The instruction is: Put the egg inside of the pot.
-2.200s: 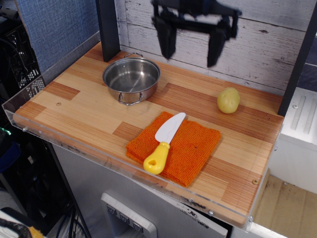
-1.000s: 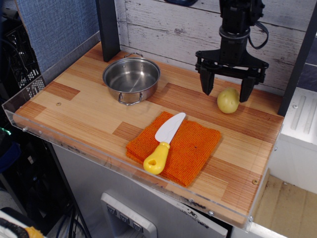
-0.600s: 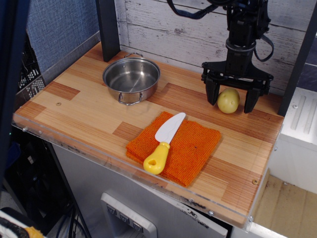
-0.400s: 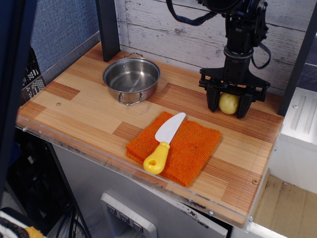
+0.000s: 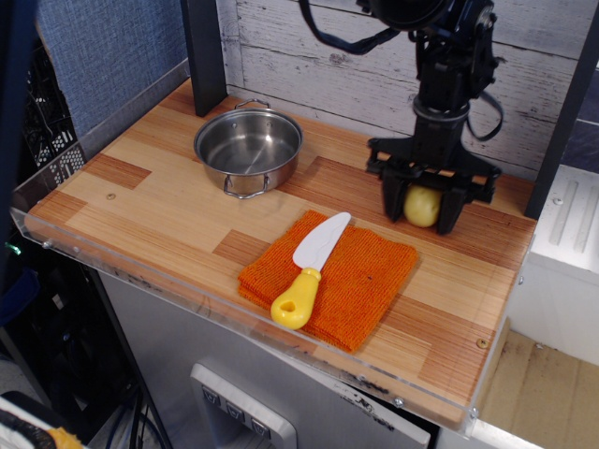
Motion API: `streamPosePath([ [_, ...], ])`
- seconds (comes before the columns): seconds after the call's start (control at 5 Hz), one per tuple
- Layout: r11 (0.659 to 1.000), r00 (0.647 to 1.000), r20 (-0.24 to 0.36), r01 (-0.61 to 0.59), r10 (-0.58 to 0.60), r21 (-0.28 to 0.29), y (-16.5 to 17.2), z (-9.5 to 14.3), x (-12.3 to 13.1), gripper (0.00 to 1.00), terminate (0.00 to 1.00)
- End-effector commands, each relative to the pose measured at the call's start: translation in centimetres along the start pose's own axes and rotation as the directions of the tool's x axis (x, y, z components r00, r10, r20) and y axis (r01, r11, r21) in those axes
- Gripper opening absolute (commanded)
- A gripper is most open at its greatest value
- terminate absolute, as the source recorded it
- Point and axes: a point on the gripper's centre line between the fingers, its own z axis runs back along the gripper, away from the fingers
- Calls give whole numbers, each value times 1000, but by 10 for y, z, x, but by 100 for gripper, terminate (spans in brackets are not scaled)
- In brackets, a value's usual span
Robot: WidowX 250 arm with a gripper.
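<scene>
Wooden counter (image 5: 168,210) under a whitewashed plank wall, and at far left the steel pot (image 5: 248,148) sits empty. Centre near, a yellow-handled toy knife (image 5: 312,268) lies on an orange cloth (image 5: 360,281). Far right, the gripper (image 5: 419,210) is down around the egg (image 5: 422,206), fingers close on both sides, grip looking about made. Lift, carry left and drop all remain.

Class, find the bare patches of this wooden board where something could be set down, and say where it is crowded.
Bare wood lies left of the orange cloth, in front of the pot, and at the front right corner. It is crowded around the egg, flanked by the gripper.
</scene>
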Motion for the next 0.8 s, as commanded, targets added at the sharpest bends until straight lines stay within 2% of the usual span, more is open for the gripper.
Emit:
streamPosePath([
  [0.0, 986, 956, 261, 157, -135, -63, -8, 121, -29, 0, 0],
  [0.2, 985, 955, 273, 145, -114, -96, 26, 164, -52, 0, 0],
  [0.4, 992, 965, 256, 86, -61, -88, 75, 174, -70, 0, 0],
  [0.6, 997, 969, 245, 21, -4, -69, 124, 176, -76, 0, 0],
])
